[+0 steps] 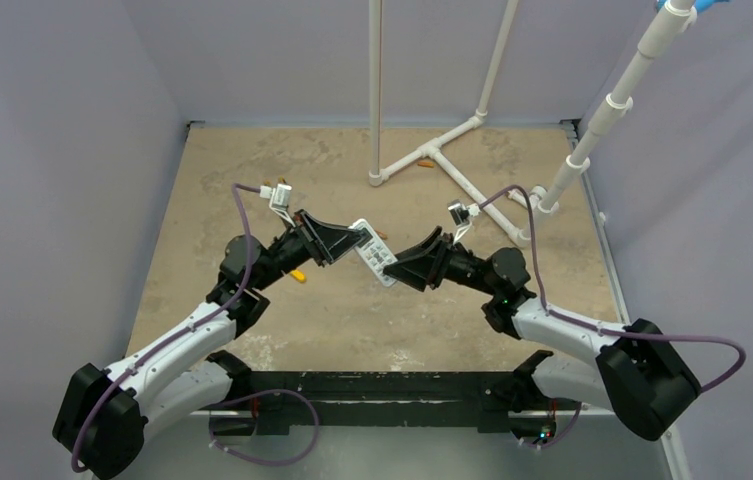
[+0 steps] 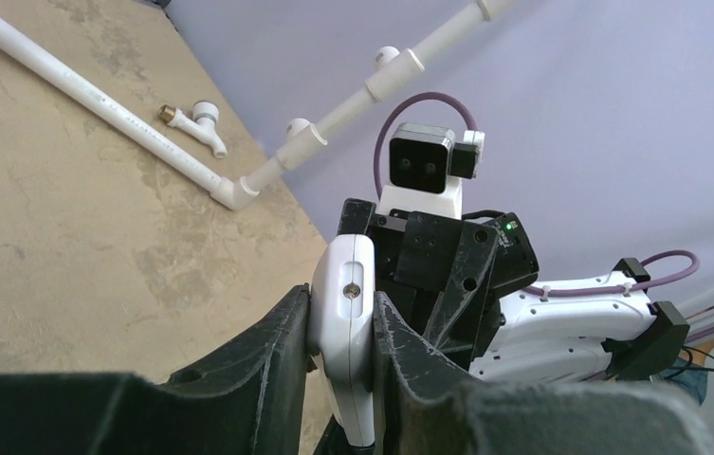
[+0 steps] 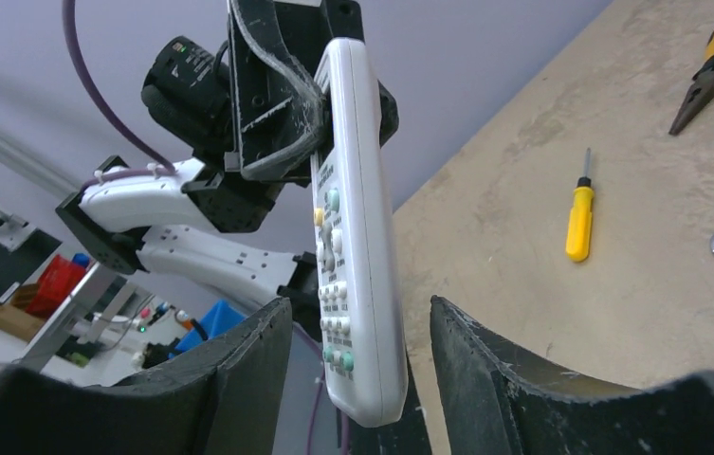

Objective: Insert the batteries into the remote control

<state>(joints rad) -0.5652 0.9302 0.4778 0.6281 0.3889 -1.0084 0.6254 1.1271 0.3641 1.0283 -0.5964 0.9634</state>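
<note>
The left gripper (image 1: 345, 240) is clamped on one end of the remote control (image 1: 374, 254), holding it in the air between the two arms with its buttons showing from above. The right gripper (image 1: 404, 266) is spread, its fingers (image 3: 239, 370) either side of the remote's free end without touching it. This looks like a handover. The right fingers should centre on the remote's front and back faces and close squarely, and the left should let go only once that hold is firm. I cannot pick out the batteries.
</note>
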